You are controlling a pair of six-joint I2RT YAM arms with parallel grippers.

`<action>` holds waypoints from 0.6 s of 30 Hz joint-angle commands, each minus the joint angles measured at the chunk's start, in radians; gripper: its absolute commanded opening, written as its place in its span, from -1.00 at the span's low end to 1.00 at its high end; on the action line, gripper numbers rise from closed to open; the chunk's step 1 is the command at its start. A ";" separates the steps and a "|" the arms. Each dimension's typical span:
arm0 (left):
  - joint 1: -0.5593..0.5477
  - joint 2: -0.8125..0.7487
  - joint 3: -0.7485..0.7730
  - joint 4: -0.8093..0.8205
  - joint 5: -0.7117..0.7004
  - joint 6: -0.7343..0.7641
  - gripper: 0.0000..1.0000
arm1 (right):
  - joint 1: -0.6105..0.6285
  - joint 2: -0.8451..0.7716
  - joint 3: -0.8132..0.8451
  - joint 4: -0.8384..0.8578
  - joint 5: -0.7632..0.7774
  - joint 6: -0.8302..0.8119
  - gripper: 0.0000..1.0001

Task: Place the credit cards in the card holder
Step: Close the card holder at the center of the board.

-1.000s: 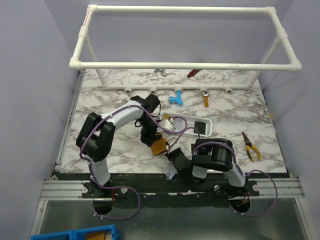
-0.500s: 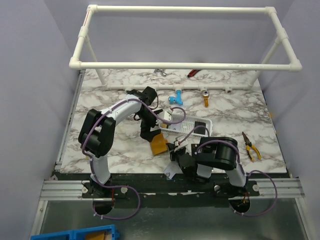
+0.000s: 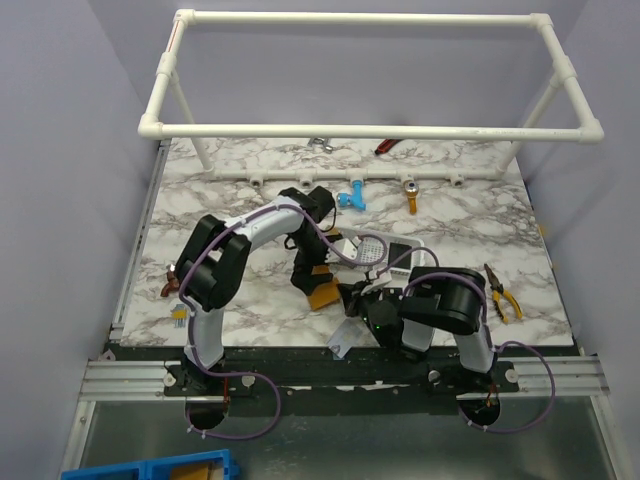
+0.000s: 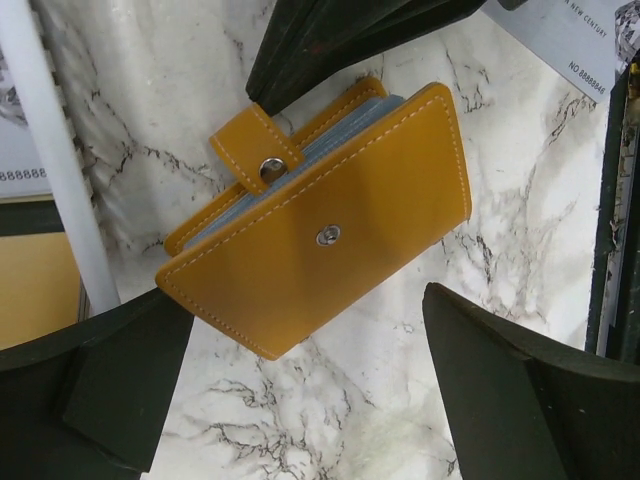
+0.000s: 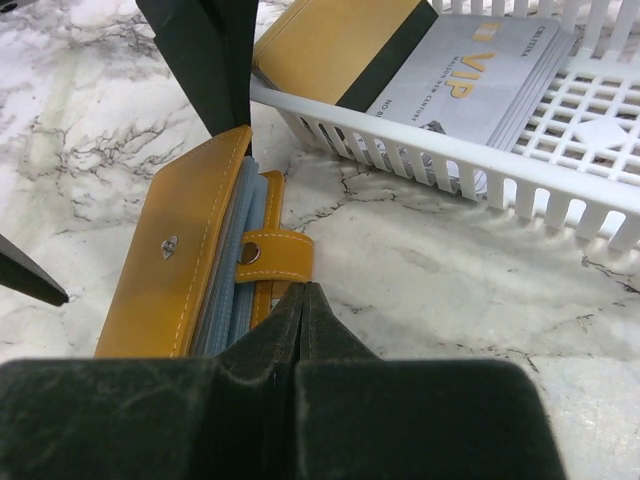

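Left fingers spread wide, straddling the card holder. Right fingers pressed shut, tips at its snap strap. Holder lies unsnapped on the tabletop, just beside basket holding cards

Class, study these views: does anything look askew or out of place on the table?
Yes. The card holder lies slanted on the marble table, its snap strap unfastened, blue pockets showing. A grey card lies loose nearby, outside the white basket.
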 commanded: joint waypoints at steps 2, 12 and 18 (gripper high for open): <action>-0.035 -0.008 0.012 0.022 -0.034 0.028 0.97 | -0.009 -0.012 -0.050 0.251 -0.091 0.117 -0.99; -0.078 -0.130 -0.064 0.026 -0.062 0.052 0.97 | -0.060 -0.113 -0.108 0.250 -0.166 0.214 -0.99; -0.102 -0.186 -0.104 0.041 -0.112 0.041 0.97 | -0.062 -0.109 -0.102 0.251 -0.188 0.049 -0.33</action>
